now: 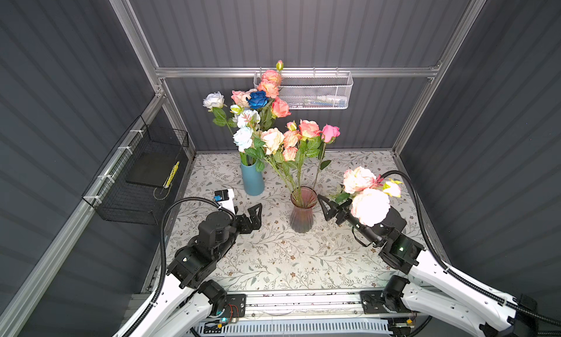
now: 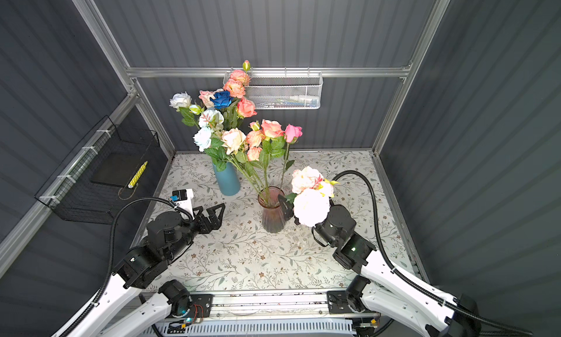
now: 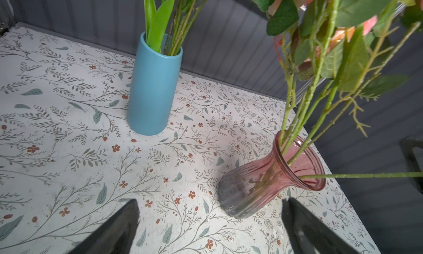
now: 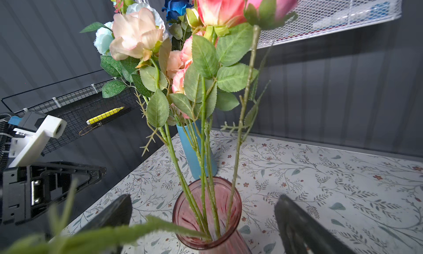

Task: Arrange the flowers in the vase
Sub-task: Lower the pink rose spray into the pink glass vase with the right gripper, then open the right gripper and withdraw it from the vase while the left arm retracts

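While the jaws of my right gripper [image 1: 326,208] stand apart just beside the pink vase [image 1: 301,215], the pale rose [image 1: 369,206] leans from its mouth toward me; best, I judge, to back away low, clear of leaves; left gripper [image 1: 256,215], jaws apart, moving near; other flowers [image 1: 258,100] in blue vase [image 1: 252,179].

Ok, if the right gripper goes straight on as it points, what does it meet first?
Likely the pink vase, dead ahead of the open right gripper. A flower stem lies across its gap into the vase; depth is unclear.
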